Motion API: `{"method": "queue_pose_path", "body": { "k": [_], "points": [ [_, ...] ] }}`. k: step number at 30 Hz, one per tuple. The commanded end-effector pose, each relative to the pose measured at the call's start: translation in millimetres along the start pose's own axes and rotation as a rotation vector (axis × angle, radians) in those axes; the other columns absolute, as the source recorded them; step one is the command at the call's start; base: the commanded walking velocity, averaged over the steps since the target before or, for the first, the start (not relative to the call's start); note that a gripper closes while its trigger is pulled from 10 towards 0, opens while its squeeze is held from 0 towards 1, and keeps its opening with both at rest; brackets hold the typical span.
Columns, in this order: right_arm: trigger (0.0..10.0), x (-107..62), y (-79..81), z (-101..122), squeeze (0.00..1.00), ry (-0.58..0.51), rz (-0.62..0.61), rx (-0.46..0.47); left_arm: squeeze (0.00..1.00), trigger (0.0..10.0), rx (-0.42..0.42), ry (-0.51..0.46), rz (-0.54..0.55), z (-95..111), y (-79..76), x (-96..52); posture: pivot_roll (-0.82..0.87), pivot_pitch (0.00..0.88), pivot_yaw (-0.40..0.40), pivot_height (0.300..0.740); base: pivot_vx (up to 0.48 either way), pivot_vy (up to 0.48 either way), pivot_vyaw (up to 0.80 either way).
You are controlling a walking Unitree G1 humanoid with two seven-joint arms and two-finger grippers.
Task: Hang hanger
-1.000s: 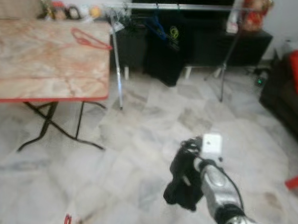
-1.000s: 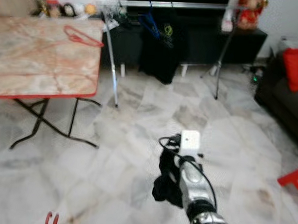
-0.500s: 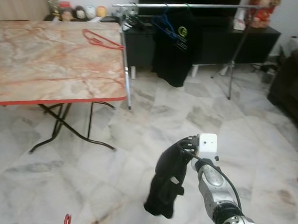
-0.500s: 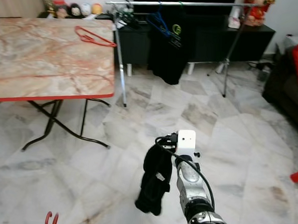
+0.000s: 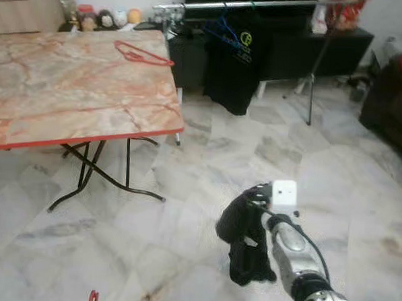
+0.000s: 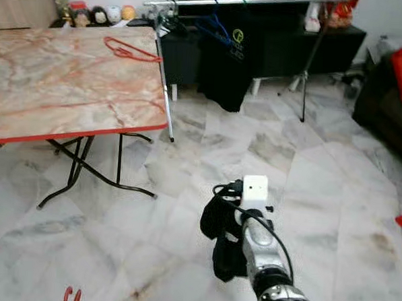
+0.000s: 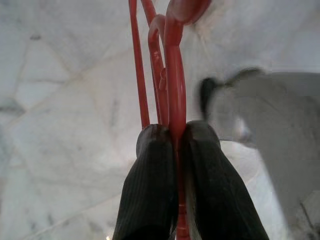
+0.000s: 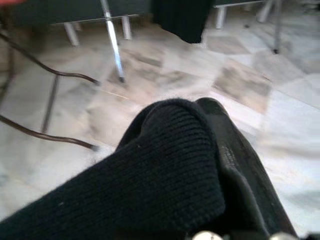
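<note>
In the left wrist view my left gripper [image 7: 175, 132] is shut on a red wire hanger [image 7: 172, 60], which points down at the marble floor; its red tip [image 5: 92, 298] peeks in at the bottom left of the left eye view. My right gripper [image 5: 250, 206] is held out low in front of me, shut on a black knitted garment [image 5: 246, 244] that dangles from it. That garment [image 8: 165, 170] drapes over the fingers [image 8: 240, 155] in the right wrist view. A silver clothes rail [image 5: 262, 3] stands at the far side of the room.
A marble-patterned folding table [image 5: 69, 96] with a red edge stands at my left, with another red hanger [image 5: 140, 53] lying on its far corner. A black shirt [image 5: 229, 57] hangs on the rail in front of a dark cabinet [image 5: 327, 52]. A dark sofa [image 5: 395, 107] sits at the right.
The whole picture has shifted, so the camera has moved; the table now reaches further right. The black garment has swung from hanging out leftward to bunched under my right gripper.
</note>
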State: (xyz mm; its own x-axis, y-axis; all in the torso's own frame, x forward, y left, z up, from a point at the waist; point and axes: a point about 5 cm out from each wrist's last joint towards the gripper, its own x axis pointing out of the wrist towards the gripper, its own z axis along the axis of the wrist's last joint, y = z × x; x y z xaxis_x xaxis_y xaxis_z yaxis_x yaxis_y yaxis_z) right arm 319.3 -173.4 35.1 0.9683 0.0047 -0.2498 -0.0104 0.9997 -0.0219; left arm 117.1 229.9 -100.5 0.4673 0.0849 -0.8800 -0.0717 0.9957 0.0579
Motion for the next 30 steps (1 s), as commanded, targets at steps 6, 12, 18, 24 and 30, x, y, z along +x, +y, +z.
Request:
{"method": "queue_pose_path", "body": {
  "k": [6,12,18,24,30],
  "points": [
    [10.0,5.2,9.4,13,0.00,-0.048,0.026,0.004,0.00,10.0,-0.008,0.015,0.010,-4,3.4,-1.1,0.00,0.001,-0.018,0.740,0.000,0.279,0.58],
    [10.0,5.2,9.9,13,0.00,-0.047,0.027,0.009,0.00,10.0,-0.008,0.014,0.007,-2,-1.1,0.2,0.00,0.002,-0.019,0.740,0.000,0.278,0.25],
    [10.0,5.2,10.2,12,0.00,-0.046,0.026,0.006,0.00,10.0,-0.006,0.008,-0.006,4,-15.6,3.5,0.00,0.002,-0.018,0.740,0.000,0.277,0.10],
    [10.0,5.3,10.7,13,0.00,-0.052,0.028,0.006,0.00,10.0,-0.002,0.005,-0.017,7,-27.5,5.2,0.00,0.003,-0.017,0.740,0.000,0.277,0.80],
    [10.0,5.8,9.6,14,0.00,-0.054,0.019,0.018,0.00,10.0,0.003,0.004,-0.022,8,-36.0,6.0,0.00,0.003,-0.017,0.740,0.000,0.174,0.08]
  ]
}}
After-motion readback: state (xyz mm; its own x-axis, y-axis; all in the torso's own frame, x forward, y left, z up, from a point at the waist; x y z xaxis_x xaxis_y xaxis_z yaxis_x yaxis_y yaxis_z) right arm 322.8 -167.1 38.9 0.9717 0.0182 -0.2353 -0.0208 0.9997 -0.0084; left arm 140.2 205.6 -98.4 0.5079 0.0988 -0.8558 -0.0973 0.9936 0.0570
